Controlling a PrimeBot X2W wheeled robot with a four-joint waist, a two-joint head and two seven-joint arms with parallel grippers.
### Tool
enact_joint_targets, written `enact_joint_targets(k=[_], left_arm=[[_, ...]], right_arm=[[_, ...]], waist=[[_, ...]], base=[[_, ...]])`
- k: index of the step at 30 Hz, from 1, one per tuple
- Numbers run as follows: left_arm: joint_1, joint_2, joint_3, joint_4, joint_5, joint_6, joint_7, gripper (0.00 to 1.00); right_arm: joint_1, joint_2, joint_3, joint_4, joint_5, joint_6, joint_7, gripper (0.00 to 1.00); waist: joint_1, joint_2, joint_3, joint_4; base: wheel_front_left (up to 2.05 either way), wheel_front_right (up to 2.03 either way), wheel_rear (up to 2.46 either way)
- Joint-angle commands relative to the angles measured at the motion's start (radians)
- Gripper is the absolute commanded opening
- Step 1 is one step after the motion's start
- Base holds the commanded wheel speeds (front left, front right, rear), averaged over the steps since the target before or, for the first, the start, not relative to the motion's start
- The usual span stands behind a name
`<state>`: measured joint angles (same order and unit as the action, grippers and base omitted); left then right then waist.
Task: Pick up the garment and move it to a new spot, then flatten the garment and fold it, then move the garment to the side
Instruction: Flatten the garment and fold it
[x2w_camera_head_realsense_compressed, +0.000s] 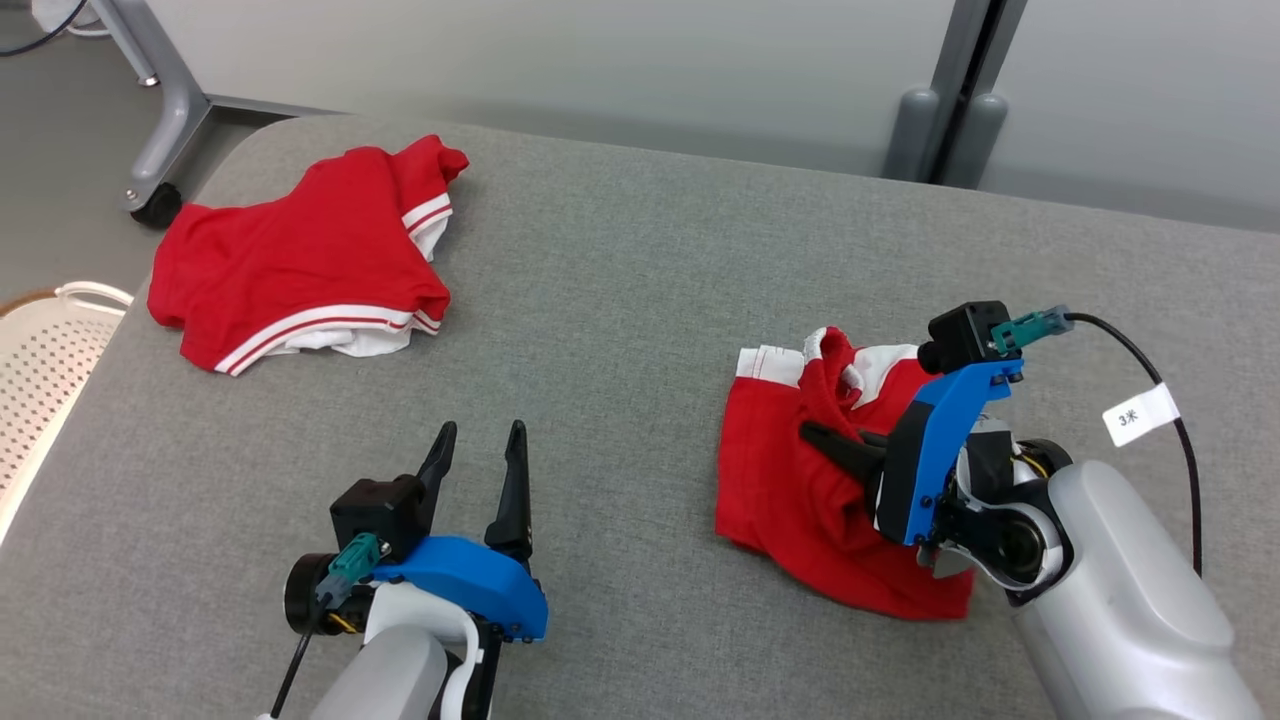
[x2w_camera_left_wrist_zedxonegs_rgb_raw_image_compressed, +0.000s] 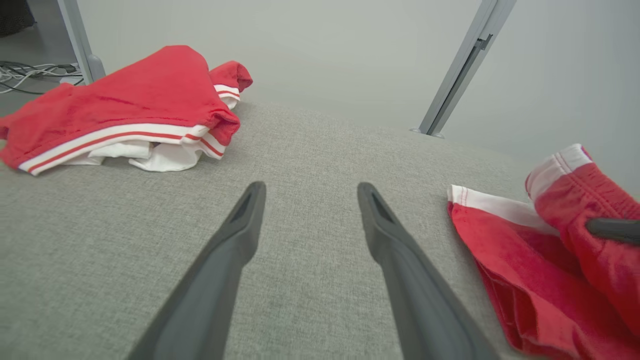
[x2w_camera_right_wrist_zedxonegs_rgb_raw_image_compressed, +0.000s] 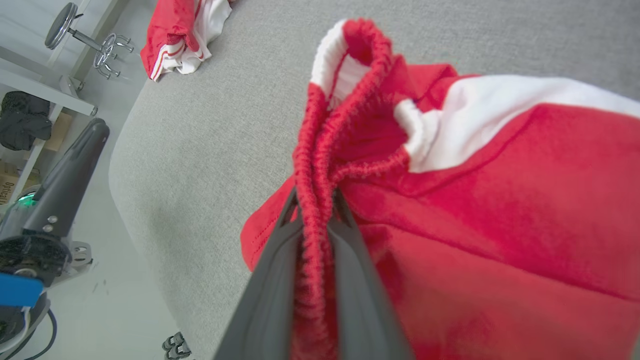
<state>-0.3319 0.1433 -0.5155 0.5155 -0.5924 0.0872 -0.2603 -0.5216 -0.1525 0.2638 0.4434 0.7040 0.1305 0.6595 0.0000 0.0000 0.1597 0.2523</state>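
Left gripper (x2w_camera_head_realsense_compressed: 482, 432) is over the near part of the grey padded table (x2w_camera_head_realsense_compressed: 620, 300), fingers spread wide, nothing between them. Beyond it to the right, the right gripper (x2w_camera_head_realsense_compressed: 815, 436) has its fingers clamped on the elastic waistband of the red garment (x2w_camera_head_realsense_compressed: 780, 500), which lies bunched on the table's right side. At far left lies a second red garment (x2w_camera_head_realsense_compressed: 300, 260), crumpled, well apart.

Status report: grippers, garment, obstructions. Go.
Right gripper shut on waistband of near garment, bunched on table. Left gripper open, empty, above the table. Second red garment far left, well apart; nothing blocking.
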Motion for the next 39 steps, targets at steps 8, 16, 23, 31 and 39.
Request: enact_joint_targets(k=[8, 16, 23, 31, 39], left_arm=[[-0.020, -0.020, 0.012, 0.018, 0.014, -0.011, -0.006, 1.00], [-0.021, -0.035, 0.038, 0.015, 0.037, -0.023, -0.006, 1.00], [-0.039, -0.037, 0.052, 0.013, 0.059, -0.028, -0.006, 1.00], [-0.072, -0.036, 0.076, 0.009, 0.079, -0.026, -0.006, 1.00], [-0.031, -0.041, 0.126, -0.009, 0.096, -0.019, -0.006, 1.00]], right_arm=[[-0.072, 0.040, 0.004, 0.115, -0.052, 0.000, -0.056, 1.00], [-0.105, 0.057, 0.101, 0.089, -0.011, 0.000, -0.106, 1.00], [-0.134, 0.009, 0.123, 0.070, -0.089, 0.000, -0.258, 1.00], [-0.099, -0.042, 0.027, 0.094, -0.295, 0.000, -0.539, 1.00], [0.074, 0.018, -0.150, 0.039, -0.467, 0.000, -0.732, 1.00]], waist=[[0.0000, 0.0000, 0.018, 0.024], [0.0000, 0.0000, 0.020, 0.002], [0.0000, 0.0000, 0.005, -0.043], [0.0000, 0.0000, -0.046, -0.120], [0.0000, 0.0000, -0.090, -0.199]], base=[[0.00, 0.00, 0.00], [0.00, 0.00, 0.00], [0.00, 0.00, 0.00], [0.00, 0.00, 0.00], [0.00, 0.00, 0.00]])
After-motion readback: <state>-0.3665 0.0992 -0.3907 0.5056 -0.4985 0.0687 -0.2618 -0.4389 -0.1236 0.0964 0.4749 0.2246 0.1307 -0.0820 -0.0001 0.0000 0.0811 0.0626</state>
